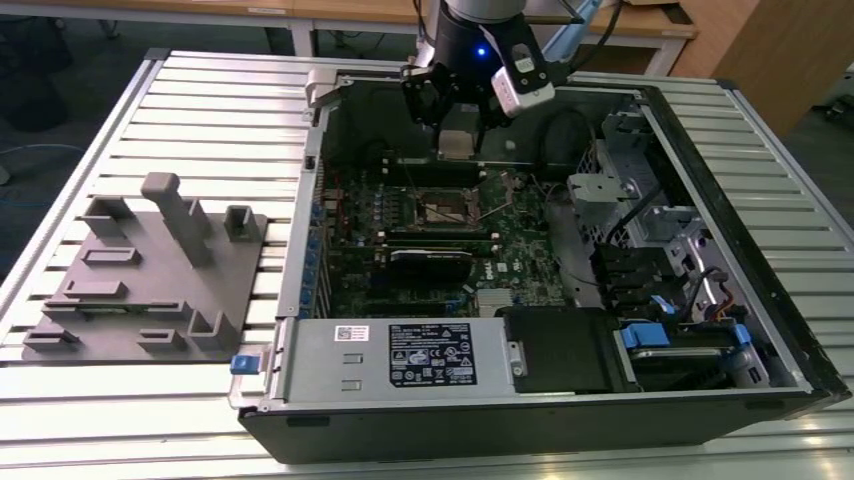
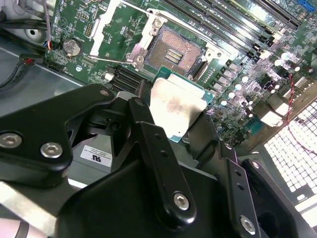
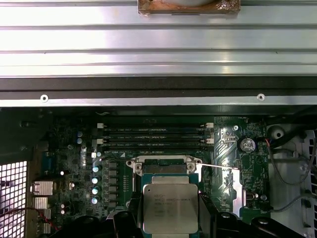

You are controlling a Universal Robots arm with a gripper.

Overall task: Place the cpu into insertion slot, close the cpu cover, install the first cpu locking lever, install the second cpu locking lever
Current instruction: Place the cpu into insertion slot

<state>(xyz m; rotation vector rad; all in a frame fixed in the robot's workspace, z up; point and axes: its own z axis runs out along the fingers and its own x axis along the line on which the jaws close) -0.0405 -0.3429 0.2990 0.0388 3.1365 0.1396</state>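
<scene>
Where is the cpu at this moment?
In both wrist views the cpu is held by the gripper, close beside the open insertion slot and not yet in it.

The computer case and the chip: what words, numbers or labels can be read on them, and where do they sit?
No text can be read for certain.
Black label on the power supply: white print, too small to read.
White sticker beside it: too small to read.
cpu top: faint engraved lines, not legible.
White label in the second wrist view: partly hidden, unreadable.
</scene>
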